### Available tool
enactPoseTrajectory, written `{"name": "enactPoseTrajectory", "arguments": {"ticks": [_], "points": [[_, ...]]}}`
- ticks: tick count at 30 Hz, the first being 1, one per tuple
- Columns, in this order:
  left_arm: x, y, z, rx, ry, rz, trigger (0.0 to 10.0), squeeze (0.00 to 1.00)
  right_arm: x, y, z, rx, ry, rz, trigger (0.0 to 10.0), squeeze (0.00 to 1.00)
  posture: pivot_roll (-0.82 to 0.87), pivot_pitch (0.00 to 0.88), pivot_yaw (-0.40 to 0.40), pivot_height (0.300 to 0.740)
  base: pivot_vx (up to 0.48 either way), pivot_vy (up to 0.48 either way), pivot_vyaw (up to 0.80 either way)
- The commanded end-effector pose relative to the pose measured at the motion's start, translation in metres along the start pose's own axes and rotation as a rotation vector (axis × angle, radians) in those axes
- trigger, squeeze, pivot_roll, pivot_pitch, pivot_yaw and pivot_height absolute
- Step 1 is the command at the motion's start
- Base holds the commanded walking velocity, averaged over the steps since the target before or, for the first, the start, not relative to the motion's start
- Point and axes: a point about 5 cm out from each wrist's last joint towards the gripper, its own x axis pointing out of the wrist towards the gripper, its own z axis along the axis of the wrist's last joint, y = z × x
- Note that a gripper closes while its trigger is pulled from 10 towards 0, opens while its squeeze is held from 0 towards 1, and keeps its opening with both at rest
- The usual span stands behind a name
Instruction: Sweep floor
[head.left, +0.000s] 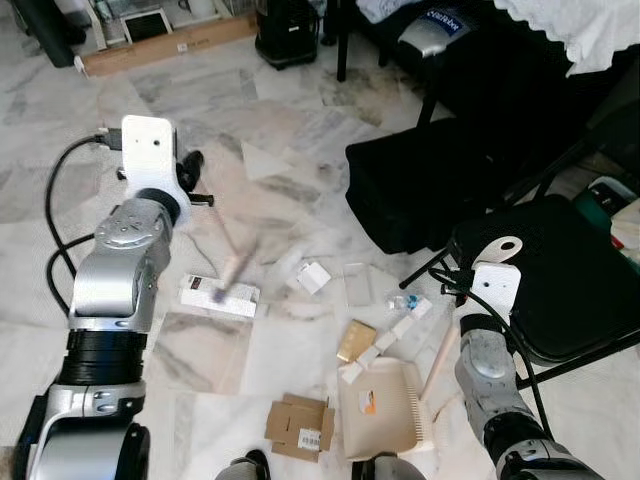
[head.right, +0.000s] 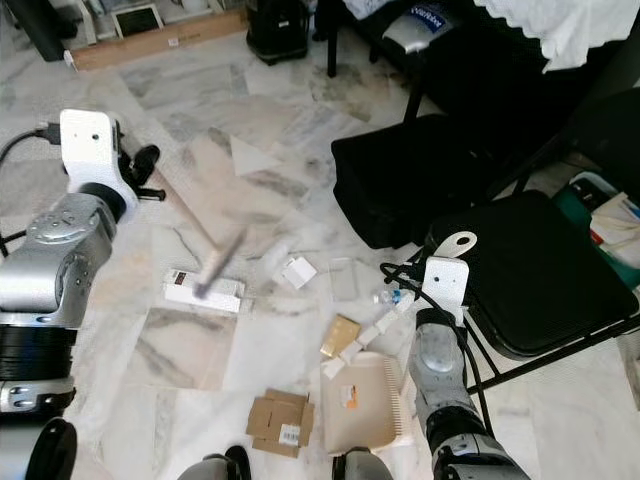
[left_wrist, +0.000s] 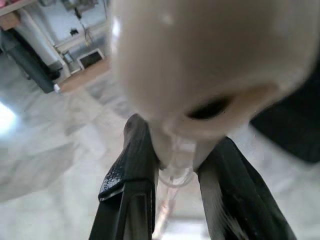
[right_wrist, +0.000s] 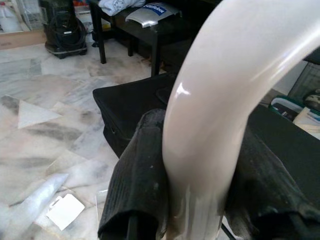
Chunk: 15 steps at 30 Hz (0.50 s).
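Step in hand, by my reading: mid-sweep, litter being driven toward the pan.

Left gripper clenched on the cream plastic handle end of a short broom; from the head views the broom shaft runs blurred from the gripper toward 5 o'clock, its head near the flat white carton on the grey-veined white marble floor.

Right gripper clamped around the curved cream handle of the dustpan. The beige toothed dustpan tray rests on the floor at 6 o'clock in the left eye view, mouth facing left.

Litter between broom and pan: small white card, clear plastic packet, crushed clear bottle, tan kraft packet. Flattened brown cardboard piece lies just beside the pan at its 9 o'clock.

Black folding chair at 3 o'clock; black soft bag at 1 o'clock.

Next move, as judged: draw the broom head toward 4–5 o'clock, herding carton and scraps to the pan's lip, pan held flat and steady. Chair legs near the pan limit room.
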Motion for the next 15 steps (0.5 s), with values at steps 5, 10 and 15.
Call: {"name": "enactPoseTrajectory", "arguments": {"ticks": [5, 10, 15], "points": [[-0.007, -0.005, -0.042, 0.256, 0.205, -0.047, 10.0, 0.00, -0.007, 0.001, -0.011, -0.003, 0.052, 0.013, 10.0, 0.00, 0.06, 0.222, -0.004, 0.740, 0.000, 0.000, 0.00], [-0.009, -0.009, -0.052, 0.252, 0.259, -0.081, 10.0, 0.00, -0.007, 0.001, -0.011, -0.004, 0.052, 0.014, 10.0, 0.00, 0.06, 0.227, -0.008, 0.740, 0.000, 0.000, 0.00], [-0.014, -0.022, -0.067, 0.162, 0.358, -0.208, 10.0, 0.00, -0.006, 0.001, -0.010, -0.007, 0.052, 0.016, 10.0, 0.00, 0.06, 0.228, -0.008, 0.740, 0.000, 0.000, 0.00]]}}
